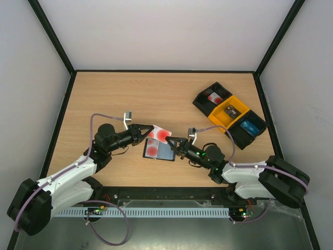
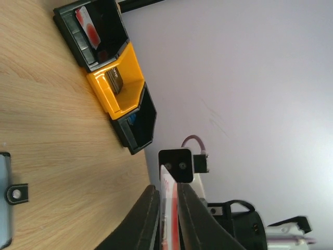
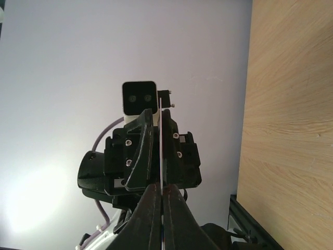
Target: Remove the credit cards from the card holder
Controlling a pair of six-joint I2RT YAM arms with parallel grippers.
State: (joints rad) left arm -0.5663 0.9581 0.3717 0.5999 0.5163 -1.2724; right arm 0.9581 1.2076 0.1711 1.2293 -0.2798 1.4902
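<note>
Card (image 1: 161, 135) with a pincer at both ends is what I have here. My left pincer (image 1: 149, 131) is just starting to open around the end nearer the desk's left edge. My right pincer (image 1: 175, 142) is pressed together on the opposite end, so the two sets of fingers point at each other with the pale, red-marked credit card spanning the gap. From my left wrist I see that card nearly edge-on (image 2: 169, 219), between my slightly parted dark fingers (image 2: 143, 221). From my right wrist it is only a thin white line (image 3: 161, 135) running up out of my closed fingertips toward the other pincer (its wrist camera stares straight back at me). The card holder (image 1: 165, 152) lies open and flat near the middle of the desk (image 1: 104, 94), a little toward the near edge and just under my two pincers. A second card (image 1: 151, 150) with a red round mark sits in its left half, and a bare grey-blue sleeve shows in its right half. The held card overlaps the holder's far edge, and I cannot tell whether the two touch. Near the far right corner, well apart from all this, three bins stand in a slanted row. A black bin (image 1: 207, 99) holds a red-marked card, a yellow bin (image 1: 221, 115) holds a small dark thing, and another black bin (image 1: 240, 136) holds something blue.
</note>
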